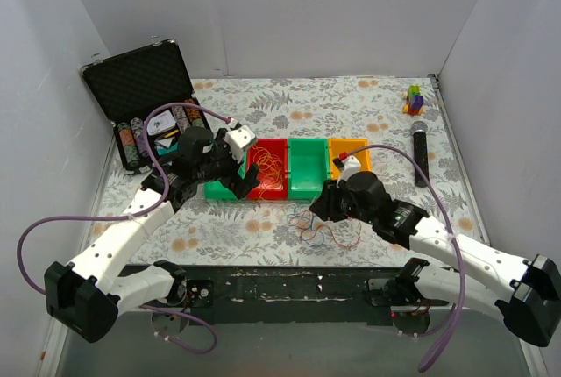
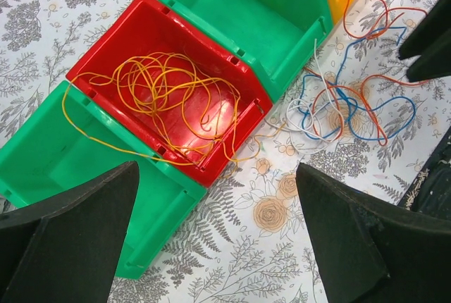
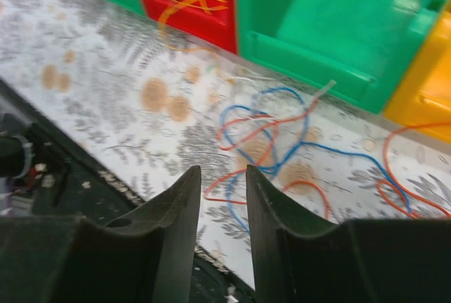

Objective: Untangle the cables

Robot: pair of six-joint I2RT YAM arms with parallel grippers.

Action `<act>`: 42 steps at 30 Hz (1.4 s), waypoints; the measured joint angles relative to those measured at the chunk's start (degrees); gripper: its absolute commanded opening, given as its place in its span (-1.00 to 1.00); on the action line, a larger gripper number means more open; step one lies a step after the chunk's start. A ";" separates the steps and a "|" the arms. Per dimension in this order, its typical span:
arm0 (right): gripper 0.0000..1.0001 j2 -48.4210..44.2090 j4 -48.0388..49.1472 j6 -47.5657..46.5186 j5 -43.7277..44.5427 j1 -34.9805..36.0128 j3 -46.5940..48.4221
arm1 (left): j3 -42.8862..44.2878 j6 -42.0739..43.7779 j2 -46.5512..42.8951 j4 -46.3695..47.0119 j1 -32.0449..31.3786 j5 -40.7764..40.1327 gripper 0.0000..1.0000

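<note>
— Jaws?
— Left gripper [image 2: 217, 169]: wide, empty, over red bin [image 2: 141, 25]. Right gripper [image 3: 222, 170]: narrow gap, nothing held.
— Cables [image 2: 345, 109]?
— Red-blue-white tangle on table [image 2: 63, 7]; orange cable [image 2: 169, 91] binned. I judge sorting midway; next I must pinch a single strand.

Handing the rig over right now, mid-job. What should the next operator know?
Left gripper: open, empty, above the red bin's near edge.
Right gripper: jaws slightly apart, holding nothing, low over the table.
Done: yellow-orange wires are in the red bin, one strand trailing across the green bin beside it.
To do: red, blue and white wires lie tangled on the table.
</note>
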 measured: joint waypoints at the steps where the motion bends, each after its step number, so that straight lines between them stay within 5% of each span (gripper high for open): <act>1: -0.12 1.33 -0.92 0.22 1.77 0.00 -0.11 | 0.00 -0.04 0.09 0.04 -0.11 0.11 0.89; 8: 0.54 4.35 -12.04 4.15 19.02 -0.46 -0.15 | -0.02 0.04 0.09 0.11 -1.29 0.28 0.88; 15: 0.71 0.50 -20.65 8.76 30.14 -0.52 -0.22 | -0.02 0.20 0.11 0.09 -1.73 0.28 0.88; 18: 0.57 0.59 -22.03 10.19 31.34 -0.55 -1.70 | -0.02 0.22 0.11 0.11 -1.70 0.22 0.88; 24: -0.17 1.86 -22.18 12.50 31.78 -1.11 -6.95 | -0.02 0.28 0.11 0.09 -1.73 0.17 0.88; 30: -0.32 2.21 -19.87 13.20 31.69 -1.84 -8.68 | -0.02 0.74 0.11 0.11 -1.73 -0.20 0.88; 34: -0.97 2.34 -16.39 12.50 30.18 -2.01 -9.55 | -0.02 0.90 0.11 0.13 -1.73 -0.39 0.88; 42: -0.97 -4.92 -18.36 10.54 29.55 -2.01 -6.60 | 0.00 0.96 0.09 0.15 -1.73 -0.46 0.88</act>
